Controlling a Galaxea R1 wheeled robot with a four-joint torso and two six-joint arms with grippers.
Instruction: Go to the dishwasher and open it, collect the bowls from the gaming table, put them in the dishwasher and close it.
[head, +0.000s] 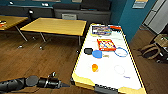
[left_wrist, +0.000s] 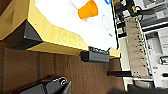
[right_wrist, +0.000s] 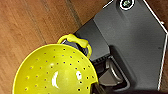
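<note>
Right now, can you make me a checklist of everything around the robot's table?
Surface: gaming table, white top, yellow edge, on a wooden floor.
Job's things: an orange bowl; a lime-yellow bowl with holes close to the right wrist camera.
Clutter: black and blue table-tennis paddles touching, two game boxes, blue ring.
Grippers: left gripper low beside the table's near corner; fingers unclear.
Cables: black cables and coloured wires on the robot's own hardware.
Surroundings: yellow-orange wooden tables, teal wall, bags on the floor.
</note>
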